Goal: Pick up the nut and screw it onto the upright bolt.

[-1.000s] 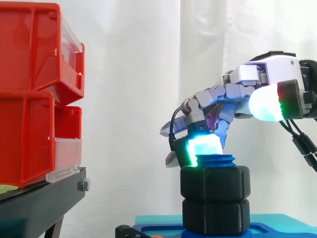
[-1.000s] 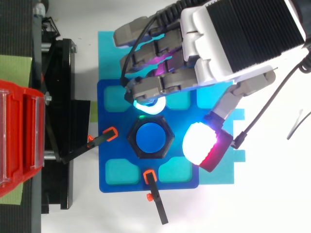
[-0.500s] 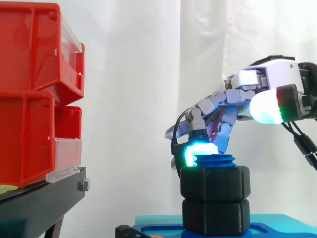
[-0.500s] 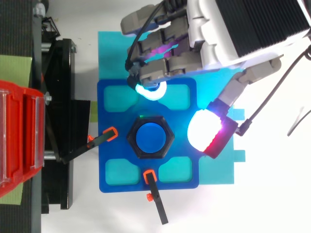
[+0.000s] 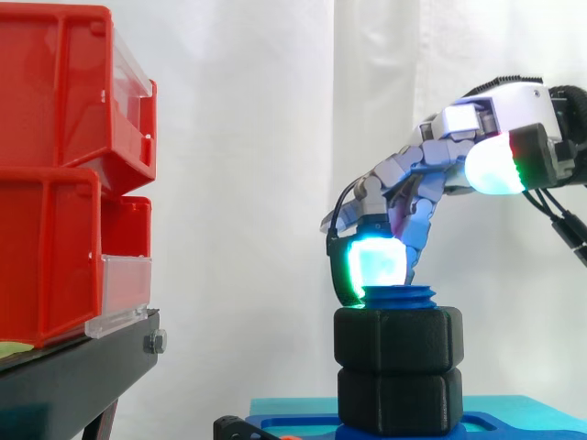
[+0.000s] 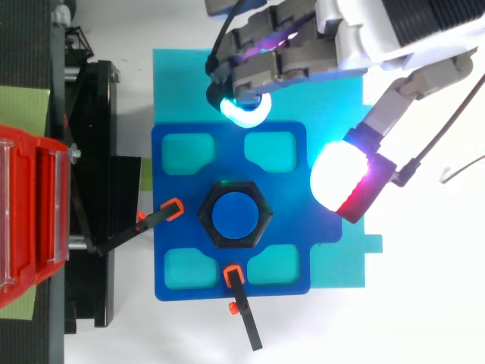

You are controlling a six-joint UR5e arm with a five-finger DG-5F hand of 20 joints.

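Robot hand (image 6: 333, 53) backed off toward 12 o'clock from nut (image 5: 398, 337) | fingers curled, empty | nut sits on bolt (image 6: 235, 214) | screwing likely finished

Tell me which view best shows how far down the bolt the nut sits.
Side view: the nut is seen edge-on, with blue bolt threads standing above it. The top view gives its hexagon ringing the bolt's end, not its height.
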